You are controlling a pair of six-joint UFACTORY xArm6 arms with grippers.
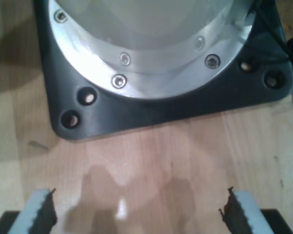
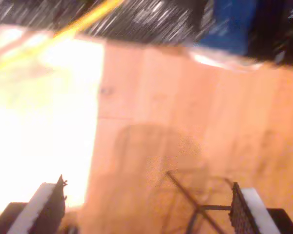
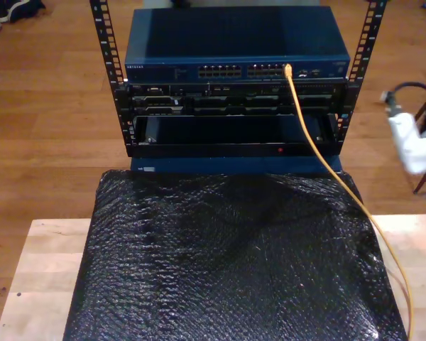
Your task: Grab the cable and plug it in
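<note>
Cable (image 3: 319, 153), yellow and thin, runs from a port on the front of the blue network switch (image 3: 234, 42), near the exterior view's right end of the port row, down over the black mat (image 3: 227, 263) and off toward the near right of that view. Its far end appears seated in the port at (image 3: 287, 69); the plug itself is too small to make out. Judged from this, the plugging step looks complete, and what remains is at most withdrawal of the arms.

My first gripper (image 1: 136, 214) is spread wide with nothing between the fingers. It hangs over bare pale wood (image 1: 151, 156), facing a black base plate (image 1: 151, 112) that carries a bright metal flange (image 1: 151, 73) with socket screws.

My second gripper (image 2: 146, 214) is likewise spread and empty, above a wooden table (image 2: 185, 122). The cable crosses the blurred far part of that picture as a yellow streak (image 2: 83, 22).

Materials:
- Cable: smooth, flexible jacket, lying in a loose curve.
- Mat: black, crinkled, glossy, bubble-like texture.
- Switch: flat, rigid metal box in a perforated black rack (image 3: 106, 64).
- Gripper fingers (image 1: 39, 212): pale blocks with dark serrated inner faces.
</note>
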